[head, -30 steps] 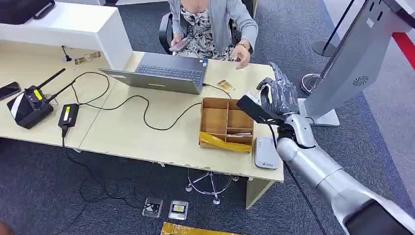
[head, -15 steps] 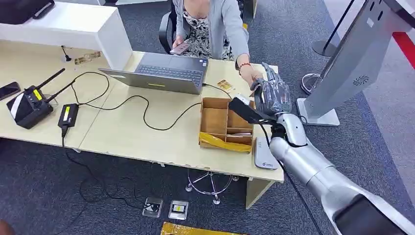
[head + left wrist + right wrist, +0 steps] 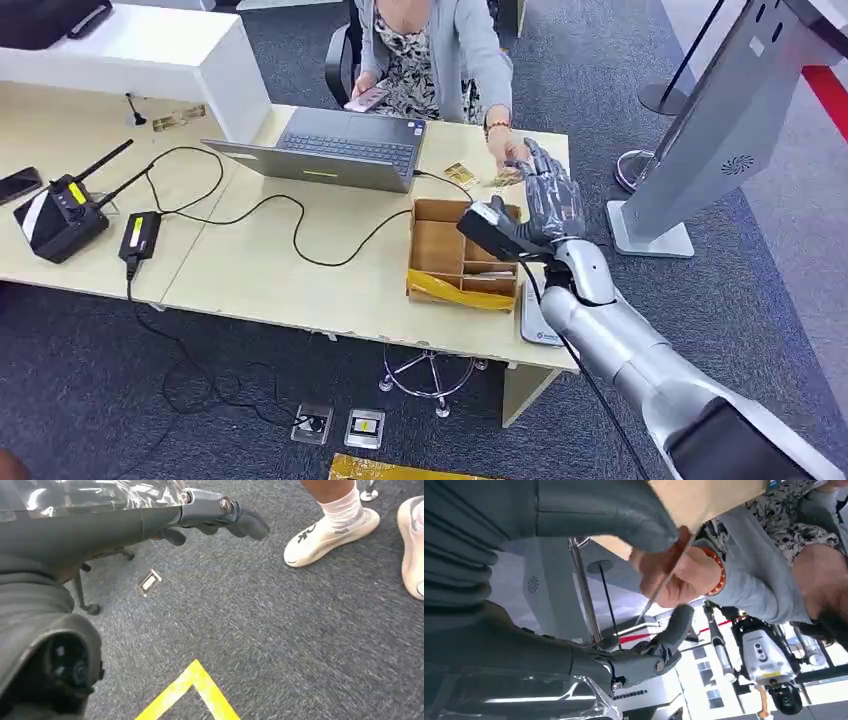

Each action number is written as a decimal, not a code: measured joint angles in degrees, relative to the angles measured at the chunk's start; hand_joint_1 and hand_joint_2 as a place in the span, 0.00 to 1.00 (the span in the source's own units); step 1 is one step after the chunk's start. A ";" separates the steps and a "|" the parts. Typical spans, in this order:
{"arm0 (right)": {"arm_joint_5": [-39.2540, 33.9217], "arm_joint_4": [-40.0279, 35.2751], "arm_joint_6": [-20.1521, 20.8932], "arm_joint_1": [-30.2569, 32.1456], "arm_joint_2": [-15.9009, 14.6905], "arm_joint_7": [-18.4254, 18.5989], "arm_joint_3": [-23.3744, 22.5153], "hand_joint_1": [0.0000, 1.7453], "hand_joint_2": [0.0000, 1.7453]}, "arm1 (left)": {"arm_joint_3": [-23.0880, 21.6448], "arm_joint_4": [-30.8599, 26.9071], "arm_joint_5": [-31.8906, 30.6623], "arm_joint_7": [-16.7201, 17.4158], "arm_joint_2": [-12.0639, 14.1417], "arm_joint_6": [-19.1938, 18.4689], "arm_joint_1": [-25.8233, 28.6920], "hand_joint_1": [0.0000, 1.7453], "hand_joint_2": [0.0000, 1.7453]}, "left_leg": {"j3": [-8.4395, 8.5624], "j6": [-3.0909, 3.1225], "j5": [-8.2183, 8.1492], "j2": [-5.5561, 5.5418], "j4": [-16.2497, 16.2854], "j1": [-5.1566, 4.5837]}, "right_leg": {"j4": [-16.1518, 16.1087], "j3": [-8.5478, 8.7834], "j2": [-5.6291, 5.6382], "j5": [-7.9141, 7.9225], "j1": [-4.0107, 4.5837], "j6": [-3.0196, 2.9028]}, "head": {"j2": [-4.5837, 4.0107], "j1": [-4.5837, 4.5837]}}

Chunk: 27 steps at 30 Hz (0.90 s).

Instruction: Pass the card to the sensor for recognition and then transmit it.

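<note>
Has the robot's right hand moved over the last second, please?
Yes. The right hand has shifted left, away from the grey kiosk stand and over the edge of the wooden tray, meeting the person's hand.

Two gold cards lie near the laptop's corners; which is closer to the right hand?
The gold card by the laptop's right corner; the other lies far left of the right hand.

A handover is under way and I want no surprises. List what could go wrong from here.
1. The card sits edge-on between the right robot hand's thumb and a finger while the person's hand grips it. Whose hold bears it is unclear, so a mistimed release could drop it towards the wooden box.
2. The robot hand's fingers are right against the person's hand and might pinch it if they close.
</note>
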 joint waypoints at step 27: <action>12.55 -21.19 3.21 16.19 -7.74 15.20 -5.70 0.00 1.00 | 0.02 -0.02 2.32 -1.68 0.22 -0.70 1.68 0.00 0.00 | 0.02 -0.01 -0.03 0.02 0.00 0.00 | -0.09 0.00 0.01 0.00 0.00 0.01 | 0.00 -0.02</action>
